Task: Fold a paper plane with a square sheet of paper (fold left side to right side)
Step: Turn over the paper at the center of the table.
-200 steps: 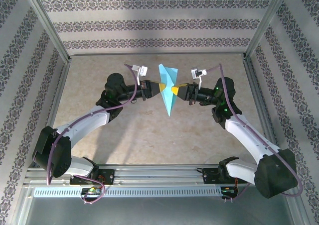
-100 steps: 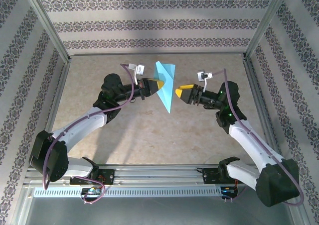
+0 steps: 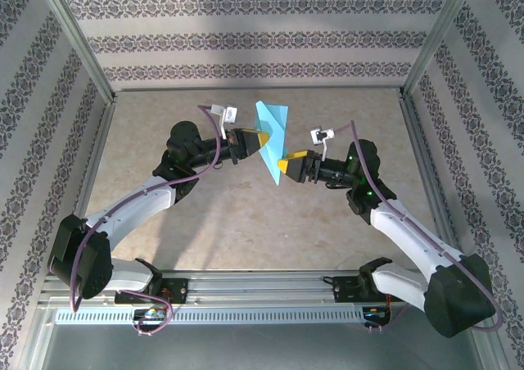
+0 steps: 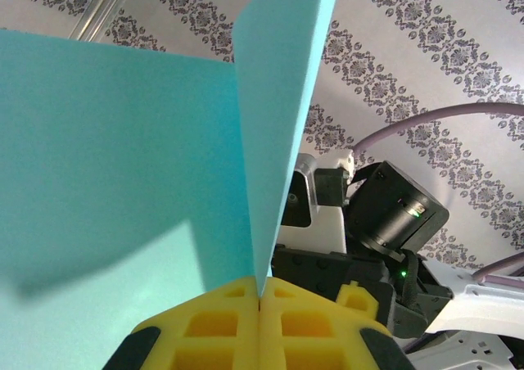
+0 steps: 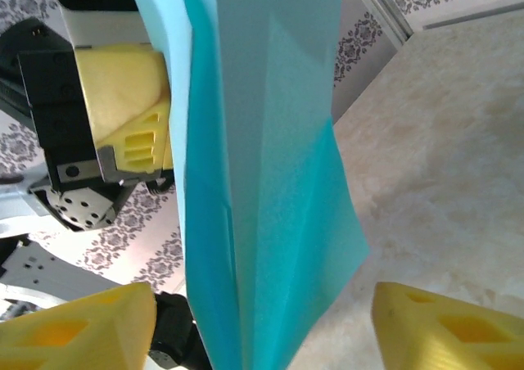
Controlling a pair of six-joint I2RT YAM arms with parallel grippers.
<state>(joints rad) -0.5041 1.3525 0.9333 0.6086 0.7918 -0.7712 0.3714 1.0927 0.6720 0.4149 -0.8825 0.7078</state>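
The turquoise paper plane (image 3: 276,121) is a narrow pointed dart held in the air above the middle of the table, point toward the near side. My left gripper (image 3: 262,139) is shut on its left edge. In the left wrist view the yellow fingertips (image 4: 246,321) meet with the paper plane (image 4: 123,165) pinched in the seam of my left gripper (image 4: 260,300). My right gripper (image 3: 282,167) is at the plane's lower tip and open. In the right wrist view its yellow fingers (image 5: 78,333) stand wide apart around the hanging paper plane (image 5: 270,182), with my right gripper (image 5: 262,329) not touching it.
The beige tabletop (image 3: 246,223) lies under both arms, with patterned walls at the back and sides and a metal rail (image 3: 262,292) at the near edge. The left gripper's yellow finger (image 5: 131,92) shows behind the paper in the right wrist view.
My right gripper let go of the paper and pulled back right, then came back lower, open around the plane's lower tip. The left gripper kept its hold and tilted the paper slightly.
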